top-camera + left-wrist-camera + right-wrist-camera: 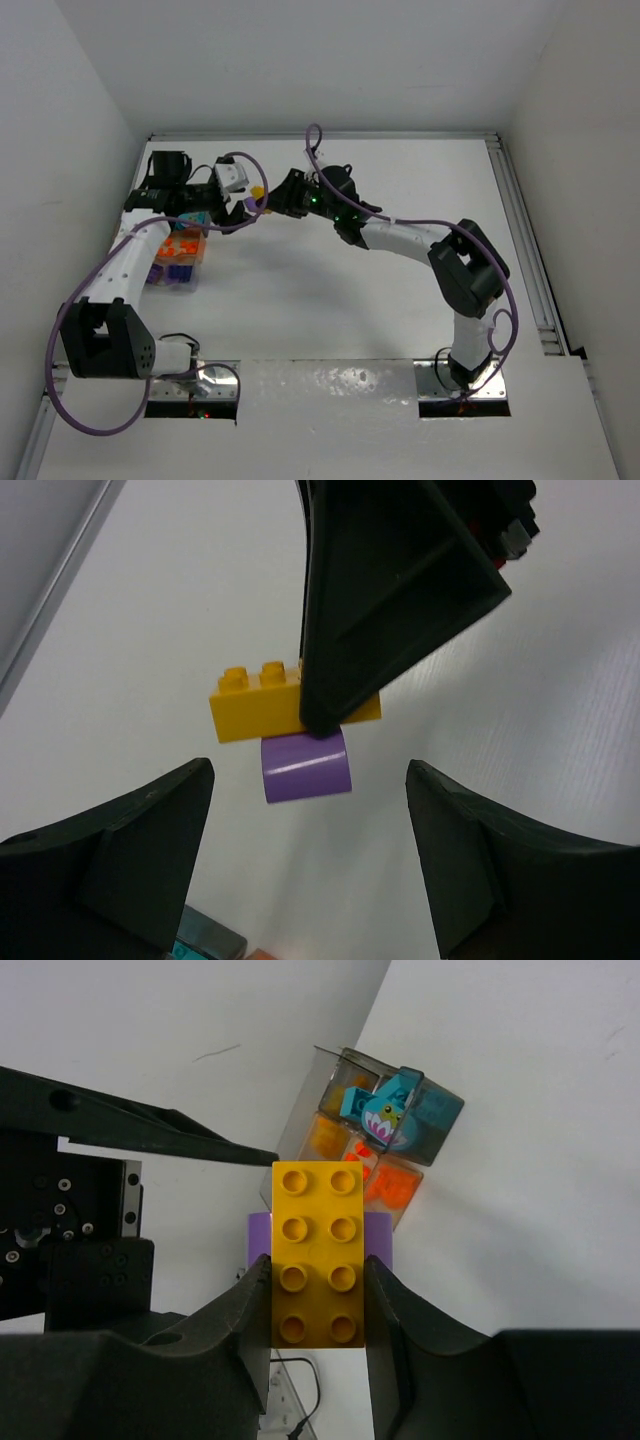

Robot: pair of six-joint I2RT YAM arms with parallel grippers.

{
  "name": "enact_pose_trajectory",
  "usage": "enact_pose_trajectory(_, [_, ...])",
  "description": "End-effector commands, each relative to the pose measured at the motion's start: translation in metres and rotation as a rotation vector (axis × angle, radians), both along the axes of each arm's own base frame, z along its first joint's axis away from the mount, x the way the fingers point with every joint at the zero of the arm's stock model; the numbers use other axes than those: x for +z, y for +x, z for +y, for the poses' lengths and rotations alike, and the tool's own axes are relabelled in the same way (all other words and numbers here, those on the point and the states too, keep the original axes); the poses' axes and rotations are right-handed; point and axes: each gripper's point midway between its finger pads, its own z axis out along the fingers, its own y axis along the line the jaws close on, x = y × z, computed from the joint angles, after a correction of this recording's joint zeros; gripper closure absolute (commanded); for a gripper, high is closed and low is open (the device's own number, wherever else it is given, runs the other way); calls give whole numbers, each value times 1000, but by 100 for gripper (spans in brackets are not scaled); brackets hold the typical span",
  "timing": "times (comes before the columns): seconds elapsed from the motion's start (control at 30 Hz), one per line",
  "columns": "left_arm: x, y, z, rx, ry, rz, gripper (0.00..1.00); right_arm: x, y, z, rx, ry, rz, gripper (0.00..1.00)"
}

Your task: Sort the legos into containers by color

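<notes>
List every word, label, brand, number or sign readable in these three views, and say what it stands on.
None: no readable text in any view.
The teal plastic lego piece at the clear plastic compartment tray carries a printed flower, a picture, not lettering.
The yellow eight-stud plastic brick shows no legible stud marking.

One yellow brick, one purple brick, one clear tray.
</notes>
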Motion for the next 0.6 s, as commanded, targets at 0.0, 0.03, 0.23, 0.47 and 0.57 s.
enact_pose_trajectory(0.0, [24,9,-8,32,-24,-65,25,62,2,7,-4,95,-126,100])
enact_pose_trajectory(0.03, [22,9,-8,38,-21,-62,27,63,1,8,-1,98,-127,100])
enact_pose_trajectory(0.23, [18,8,-13,29,-5,-51,46,67,-1,10,3,104,-134,100])
enact_pose_trajectory(0.47, [12,-1,-15,-41,29,-23,78,75,-2,9,-2,125,-142,100])
enact_pose_trajectory(0.57, [5,-2,-11,-7,44,15,96,76,-1,7,-13,127,-142,100])
